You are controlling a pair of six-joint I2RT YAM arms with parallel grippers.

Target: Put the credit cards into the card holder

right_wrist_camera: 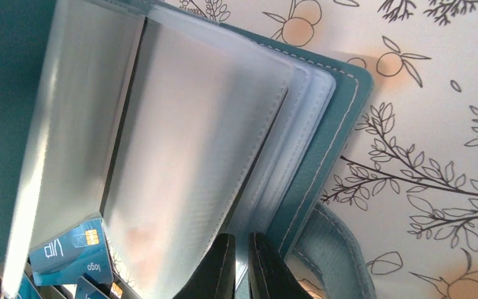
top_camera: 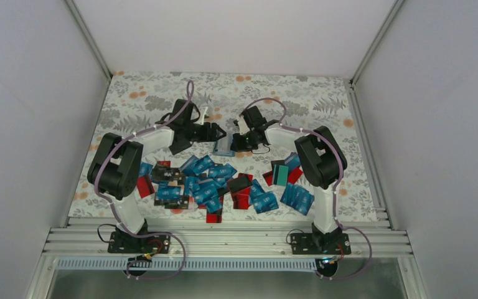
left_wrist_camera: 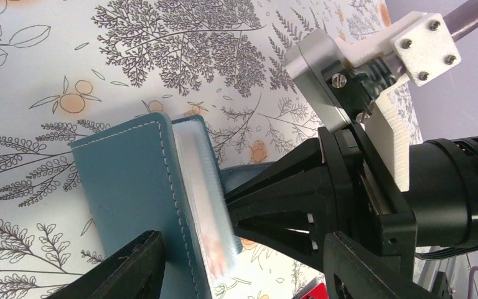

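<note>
Surface: floral-print surface (top_camera: 131, 103) boxed in by plain white walls, and we've got both arms reaching in toward the middle.
Card holder: the card holder (top_camera: 224, 147) is at centre, at 12 o'clock of the pile, with its clear sleeves fanned open. We can't tell whether it touches the surface.
Right end effector: the right end effector (right_wrist_camera: 244, 258) comes in from 3 o'clock, clamped tight on the holder's sleeve edge beside the back cover. We read that as the anchor.
Left end effector: the left end effector (top_camera: 218, 132) is at 9 o'clock of the holder, jaws spread wide either side of the front cover and clamping nothing. It is probably there to prop the cover apart.
Credit cards: the credit cards (top_camera: 208, 187) lie loose in a heap at 6 o'clock, mostly blue with some red and black. Neither arm carries one, and the sleeves we see look empty.
Stage: we'd call this the opening step, with loading not yet begun.
</note>
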